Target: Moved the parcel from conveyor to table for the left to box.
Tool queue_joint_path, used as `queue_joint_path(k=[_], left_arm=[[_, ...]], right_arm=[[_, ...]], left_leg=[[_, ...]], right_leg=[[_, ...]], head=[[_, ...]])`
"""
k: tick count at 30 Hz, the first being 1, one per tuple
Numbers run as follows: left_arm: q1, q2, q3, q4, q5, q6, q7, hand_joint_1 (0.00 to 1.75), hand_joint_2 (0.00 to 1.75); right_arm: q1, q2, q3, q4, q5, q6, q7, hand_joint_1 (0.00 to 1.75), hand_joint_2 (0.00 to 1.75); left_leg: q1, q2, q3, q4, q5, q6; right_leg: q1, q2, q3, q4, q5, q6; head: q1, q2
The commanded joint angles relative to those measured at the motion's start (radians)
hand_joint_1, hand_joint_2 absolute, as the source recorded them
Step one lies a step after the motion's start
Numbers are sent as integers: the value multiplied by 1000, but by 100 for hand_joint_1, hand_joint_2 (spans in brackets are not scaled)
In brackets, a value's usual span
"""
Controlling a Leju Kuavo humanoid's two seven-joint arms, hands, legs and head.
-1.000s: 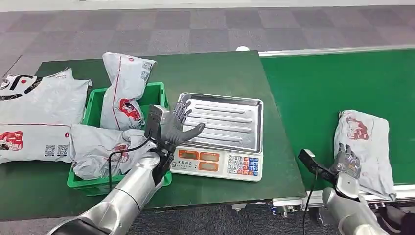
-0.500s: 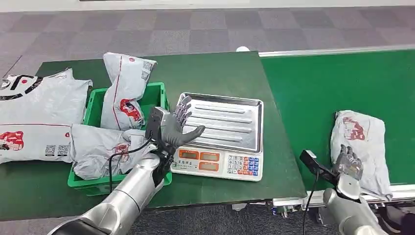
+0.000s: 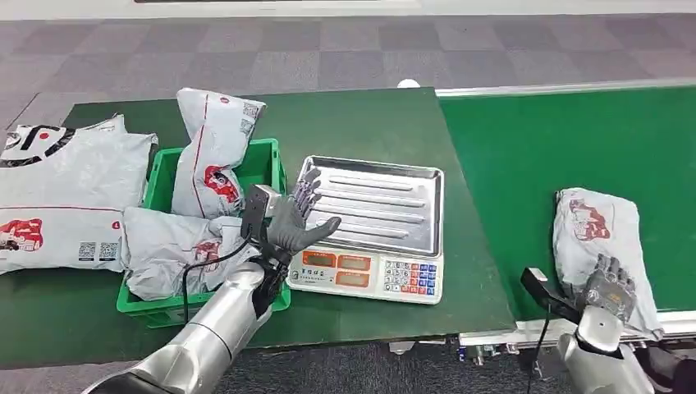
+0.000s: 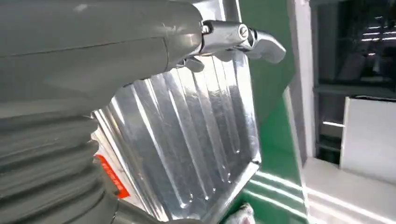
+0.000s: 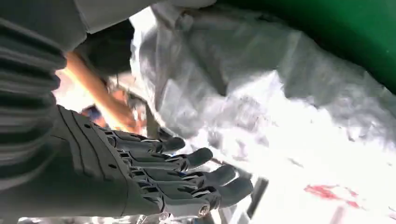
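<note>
Step in hand looks like the reach for the parcel (image 3: 603, 238): the right hand (image 3: 609, 289) needs to come down flat over the bag's near end, close across its bulk rather than on a loose edge, since the thin grey plastic will probably slip or bunch, then lift clear of the conveyor (image 3: 542, 139) rim before swinging over to the table (image 3: 369, 123). Parcel lies on the green conveyor belt at its near edge, well apart from the scale (image 3: 369, 226) and the green crate (image 3: 205, 238). Right hand sits at the parcel's near end, over it, fingers (image 5: 205, 179) extended and apart with nothing in them; contact with the bag cannot be told. Left hand (image 3: 297, 215) hangs released, fingers spread, above the scale's near-left corner just beside the crate, holding nothing.
</note>
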Motion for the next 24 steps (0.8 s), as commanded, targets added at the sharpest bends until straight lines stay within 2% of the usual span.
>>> queue_joint_path(k=[1,14,19,21,24], left_arm=[[-21,18,51,57,-20,8,13,0,175],[-21,18,51,58,-24,10,10,0,175],[-17,16,38,56,-68,49,-9,0,175],[-18,14,44,56,-72,41,-10,0,175],[-25,10,49,59,-77,34,-7,0,175]], right_arm=[[81,41,-52,-183,30,136,20,0,175],[70,36,-54,-146,27,138,15,0,175],[81,17,-77,-20,5,207,13,0,175],[76,5,-76,44,0,292,-12,0,175],[82,-29,-63,96,-3,356,-56,0,175]], left_leg=[[1,0,2,-1,0,-1],[1,3,3,-2,0,-1],[2,1,4,-3,0,-1],[1,0,2,-2,-1,-1],[2,-1,3,-2,-1,-1]], right_leg=[[1,1,2,-1,0,-1],[1,4,1,-2,0,-1],[2,2,3,-4,0,-1],[1,1,1,-2,-1,-1],[2,0,2,-2,-1,0]], head=[[0,0],[0,0],[0,0],[0,0],[0,0]])
